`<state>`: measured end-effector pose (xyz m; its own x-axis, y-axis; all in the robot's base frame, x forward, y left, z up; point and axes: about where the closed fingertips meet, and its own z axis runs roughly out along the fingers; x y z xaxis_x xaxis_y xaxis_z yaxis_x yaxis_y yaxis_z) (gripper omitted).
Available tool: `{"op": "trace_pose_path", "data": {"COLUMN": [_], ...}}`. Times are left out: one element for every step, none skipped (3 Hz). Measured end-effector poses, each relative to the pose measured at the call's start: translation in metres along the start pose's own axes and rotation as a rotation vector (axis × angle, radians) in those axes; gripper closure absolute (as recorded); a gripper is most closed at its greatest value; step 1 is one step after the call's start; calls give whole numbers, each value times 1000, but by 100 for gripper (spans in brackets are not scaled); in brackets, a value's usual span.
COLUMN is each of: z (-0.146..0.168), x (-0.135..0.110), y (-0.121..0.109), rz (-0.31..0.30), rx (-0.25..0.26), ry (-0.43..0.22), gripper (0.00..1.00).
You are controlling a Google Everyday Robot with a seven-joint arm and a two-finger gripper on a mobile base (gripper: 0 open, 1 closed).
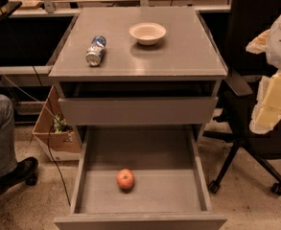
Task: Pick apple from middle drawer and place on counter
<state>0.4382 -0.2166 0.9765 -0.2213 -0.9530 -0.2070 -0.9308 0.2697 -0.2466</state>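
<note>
The apple, small, red-orange with a yellowish patch, lies on the bare floor of the middle drawer, which is pulled wide open at the bottom of the view. The apple sits near the drawer's middle, slightly left and toward the front. The counter is the grey glossy slab on top of the cabinet. My gripper, white and pale yellow, hangs at the right edge of the view, well above and to the right of the drawer, higher than the cabinet's top. It holds nothing that I can see.
A beige bowl and a crushed silver-blue can lie on the counter. The upper drawer stands slightly open. A black office chair stands right, a cardboard box and a seated person's leg left.
</note>
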Motion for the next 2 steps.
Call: {"op": "trace_pose_path", "data": {"z": [0, 23], "x": [0, -3], "y": [0, -3], "rz": [0, -4], "rx": [0, -15], "ry": [0, -38], "gripper": [0, 0]}}
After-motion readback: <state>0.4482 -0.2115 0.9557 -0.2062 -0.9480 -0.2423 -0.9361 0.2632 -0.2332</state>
